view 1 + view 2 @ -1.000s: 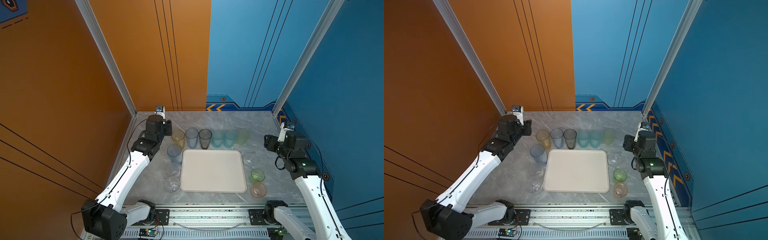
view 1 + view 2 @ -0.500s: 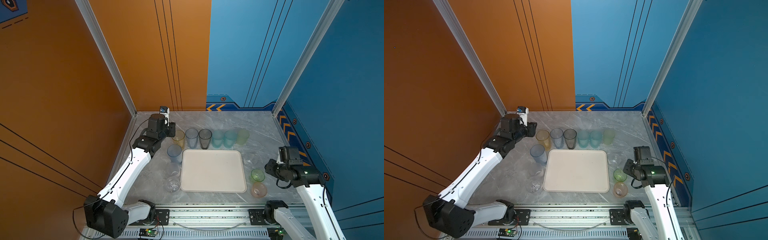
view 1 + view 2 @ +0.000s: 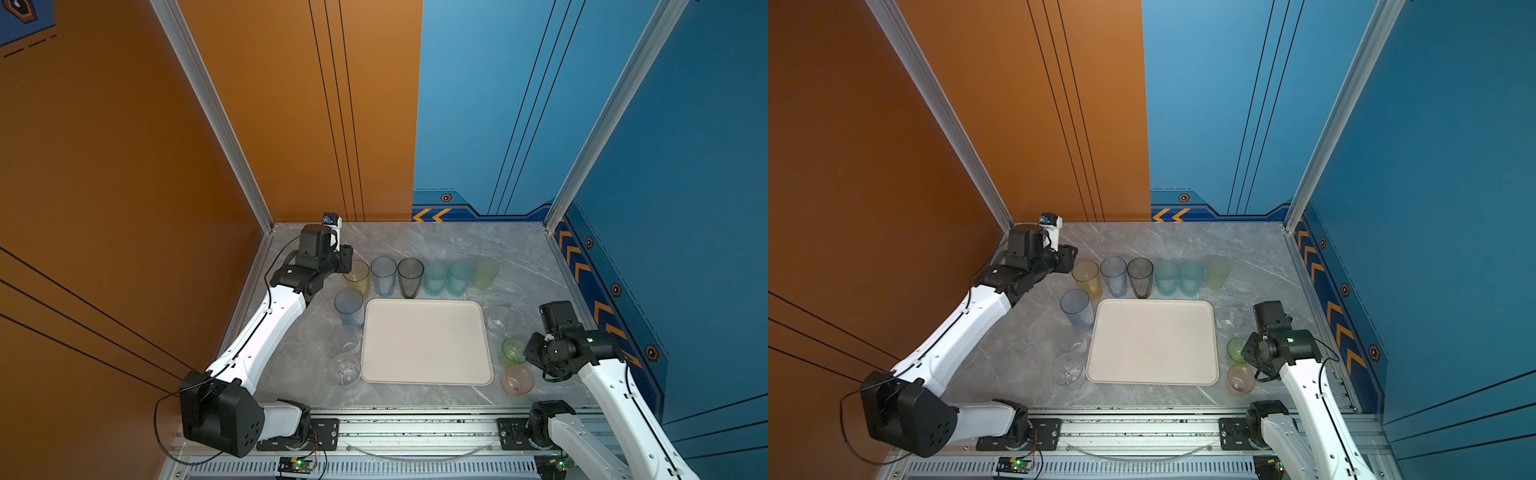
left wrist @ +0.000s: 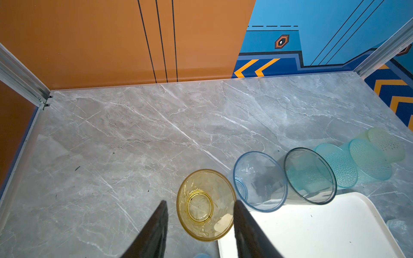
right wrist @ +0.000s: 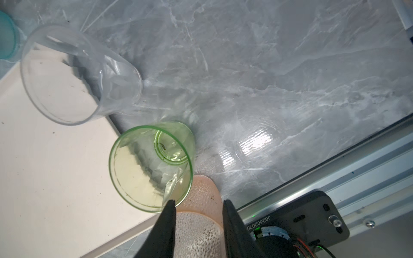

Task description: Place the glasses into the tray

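Bordering a smooth round-cornered cream tray (image 3: 424, 340), translucent tapered tumblers (image 3: 410, 276).

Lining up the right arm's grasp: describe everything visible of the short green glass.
The short green glass is translucent and plastic-looking, with a thick round base and a wider mouth. It stands upright on the marble table, just outside the tray edge, between a clear glass and a pink dimpled glass. One of the right gripper fingers overlaps its rim in the wrist view; contact is unclear.

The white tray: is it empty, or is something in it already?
Empty. In both top views the tray shows a bare surface; the glasses stand around it on the table.
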